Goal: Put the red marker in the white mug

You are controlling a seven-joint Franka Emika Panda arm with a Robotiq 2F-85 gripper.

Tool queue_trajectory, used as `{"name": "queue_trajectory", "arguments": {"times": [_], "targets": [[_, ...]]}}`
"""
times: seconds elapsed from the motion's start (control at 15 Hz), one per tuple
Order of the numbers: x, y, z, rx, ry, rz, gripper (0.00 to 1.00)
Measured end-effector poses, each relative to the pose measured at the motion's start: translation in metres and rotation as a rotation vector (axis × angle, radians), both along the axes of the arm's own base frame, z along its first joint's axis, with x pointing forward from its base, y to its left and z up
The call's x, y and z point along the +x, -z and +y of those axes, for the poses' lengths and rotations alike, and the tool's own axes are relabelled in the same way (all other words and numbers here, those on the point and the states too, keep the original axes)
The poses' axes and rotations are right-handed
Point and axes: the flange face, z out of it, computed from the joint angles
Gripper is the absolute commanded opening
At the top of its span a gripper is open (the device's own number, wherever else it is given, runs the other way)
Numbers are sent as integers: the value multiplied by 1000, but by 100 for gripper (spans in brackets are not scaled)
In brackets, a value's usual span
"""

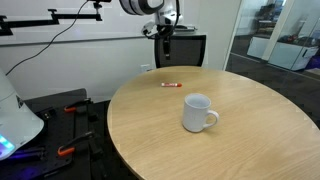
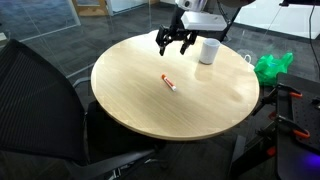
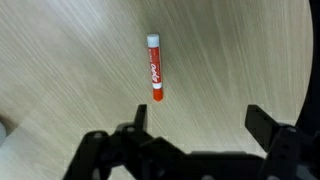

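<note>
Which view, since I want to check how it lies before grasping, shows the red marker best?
The wrist view: the red marker lies large and sharp on the table, its whitish end and printed barrel plain. In both exterior views the red marker is only a small red sliver, its ends hard to tell.

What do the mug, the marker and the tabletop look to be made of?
The white mug looks like glazed ceramic: plain and glossy, with soft highlights. The red marker looks like smooth plastic, with white printing on the barrel and a whitish end. The round table shows light wood grain with a low sheen, probably laminate or veneer; solid wood cannot be ruled out.
</note>
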Motion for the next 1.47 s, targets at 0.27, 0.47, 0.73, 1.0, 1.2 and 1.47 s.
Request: {"name": "queue_trajectory", "arguments": {"times": [0.27,0.47,0.73,1.0,1.2,1.47], "targets": [[10,39,-5,-15,12,45,100],[13,65,-7,-19,12,77,100],[17,93,-8,-25,10,109,100],[23,112,-9,-27,12,124,100],[29,121,-15,-35,4,125,100],[38,130,-26,-51,8,122,100]]}}
